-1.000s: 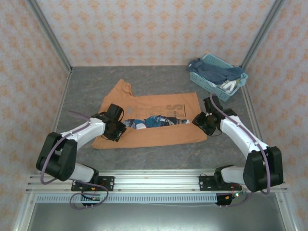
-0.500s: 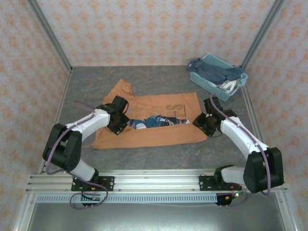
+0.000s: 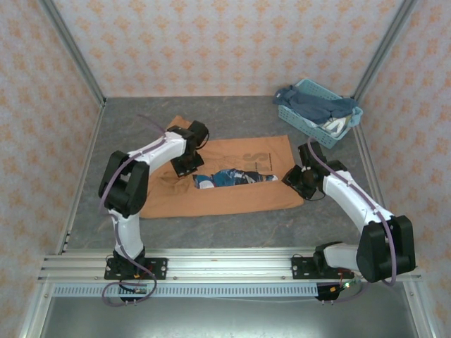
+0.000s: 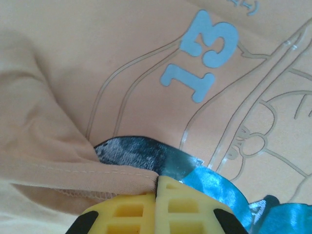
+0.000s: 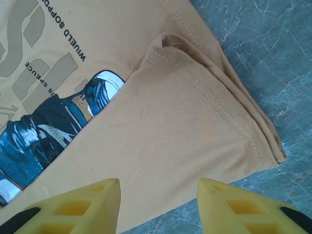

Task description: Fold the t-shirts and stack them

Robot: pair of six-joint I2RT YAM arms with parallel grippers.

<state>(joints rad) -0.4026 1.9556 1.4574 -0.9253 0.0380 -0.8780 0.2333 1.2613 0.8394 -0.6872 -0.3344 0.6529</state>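
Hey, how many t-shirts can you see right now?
3 at least: an orange tee spread on the table, a dark blue one and a white one in the basket. More may be hidden there.

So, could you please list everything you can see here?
tee: one, orange-brown with a blue print, spread mid-table, near-left part folded over
blue cloth: one heap, dark blue, in the basket, spilling over its left rim
white cloth: one piece, white, at the basket's near right end
basket: one, light blue lattice, far right corner
table: one, grey
walls: three, pink patterned, around the table
left gripper: one, yellow fingers, shut on a fold of the tee
right gripper: one, yellow fingers, open over the tee's right edge
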